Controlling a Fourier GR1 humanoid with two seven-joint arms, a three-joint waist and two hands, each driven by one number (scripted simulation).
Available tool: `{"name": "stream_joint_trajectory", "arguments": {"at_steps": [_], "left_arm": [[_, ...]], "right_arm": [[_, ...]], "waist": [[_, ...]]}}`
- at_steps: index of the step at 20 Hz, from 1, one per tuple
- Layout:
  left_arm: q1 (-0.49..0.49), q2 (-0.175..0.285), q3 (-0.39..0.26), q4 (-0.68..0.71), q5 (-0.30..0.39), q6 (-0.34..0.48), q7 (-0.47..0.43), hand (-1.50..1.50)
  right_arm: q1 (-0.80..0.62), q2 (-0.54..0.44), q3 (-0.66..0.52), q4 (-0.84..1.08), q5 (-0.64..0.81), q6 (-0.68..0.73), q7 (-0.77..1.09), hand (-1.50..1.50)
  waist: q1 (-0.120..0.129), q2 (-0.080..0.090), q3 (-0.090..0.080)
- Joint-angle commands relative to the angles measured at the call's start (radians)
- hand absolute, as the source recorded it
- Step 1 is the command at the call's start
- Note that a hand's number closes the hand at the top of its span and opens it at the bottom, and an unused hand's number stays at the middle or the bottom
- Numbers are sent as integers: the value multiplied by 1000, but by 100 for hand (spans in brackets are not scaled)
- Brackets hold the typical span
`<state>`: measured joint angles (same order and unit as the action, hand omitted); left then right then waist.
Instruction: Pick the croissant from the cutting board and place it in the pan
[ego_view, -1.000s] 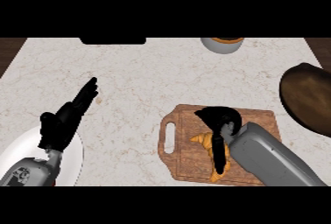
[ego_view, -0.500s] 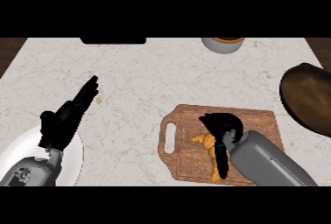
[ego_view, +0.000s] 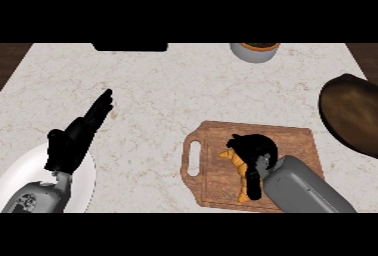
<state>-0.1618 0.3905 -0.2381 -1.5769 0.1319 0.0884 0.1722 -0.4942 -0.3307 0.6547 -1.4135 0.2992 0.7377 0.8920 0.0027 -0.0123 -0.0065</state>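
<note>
The golden, curved croissant (ego_view: 241, 186) lies on the brown wooden cutting board (ego_view: 214, 134), low on the right side. The black right hand (ego_view: 255, 147) sits on top of it, fingers curled round it. On the left, the black left hand (ego_view: 70, 142) rests with straight fingers pressed together, over a round white plate (ego_view: 18, 175). Farther back, the dark brown round pan (ego_view: 353, 112) sits at the right edge. A grey cup (ego_view: 255, 52) stands at the far edge.

A marble counter (ego_view: 170, 90) seen from above, with 2 hands. The right hand (ego_view: 255, 150) curls its fingers round an orange croissant (ego_view: 235, 164) on a wooden cutting board (ego_view: 295, 142). Right of those fingers, apart, sits a dark brown pan (ego_view: 354, 115). The left hand (ego_view: 70, 145) rests open, straight fingers pointing away, over a white plate (ego_view: 18, 172).
</note>
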Motion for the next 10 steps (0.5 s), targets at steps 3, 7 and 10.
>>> {"name": "stream_joint_trajectory", "arguments": {"at_steps": [3,7,10], "left_arm": [[-10,-30,14,-33,-32,-3,35,0],[-10,-36,55,43,-25,-64,-9,0],[39,-48,71,52,-58,-77,-70,0]], "right_arm": [[58,28,-14,5,23,71,9,150],[51,44,-37,-30,112,61,8,150],[59,52,-81,-93,179,24,-31,150]], "waist": [[-1,11,6],[-3,12,6],[-2,12,6]]}}
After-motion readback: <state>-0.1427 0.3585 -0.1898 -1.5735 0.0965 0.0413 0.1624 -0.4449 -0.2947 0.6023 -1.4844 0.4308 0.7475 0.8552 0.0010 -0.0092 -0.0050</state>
